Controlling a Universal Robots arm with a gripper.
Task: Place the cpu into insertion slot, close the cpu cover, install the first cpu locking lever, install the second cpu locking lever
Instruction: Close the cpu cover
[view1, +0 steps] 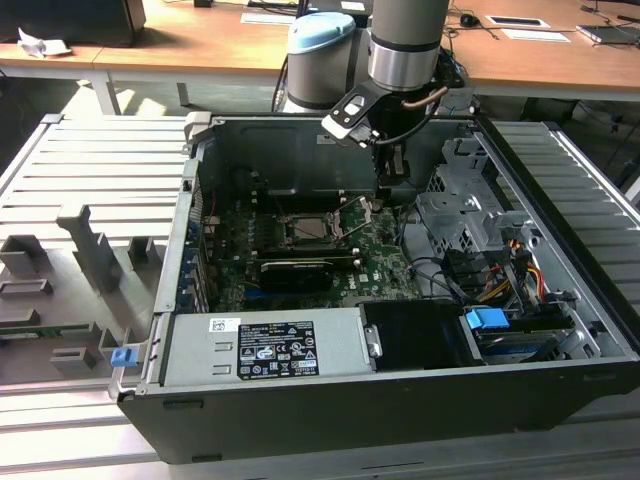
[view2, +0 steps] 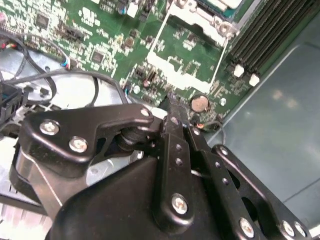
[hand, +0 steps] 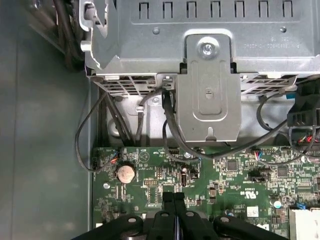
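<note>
My gripper (hand: 175, 197), jaws closed on nothing, hangs by the open cpu cover (view2: 165, 62): thin, stiff, hinged, I judge, best gripped at its free edge.

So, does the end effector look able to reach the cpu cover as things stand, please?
Probably yes: the end effector sits low over the circuit board, and the cpu cover is just ahead with nothing tall between.

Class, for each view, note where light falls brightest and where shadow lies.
In the exterior view, light brightens the desks while the computer case is shaded inside; in the second wrist view, a pale sheen crosses the case wall; in the first wrist view, the metal bracket gleams.
</note>
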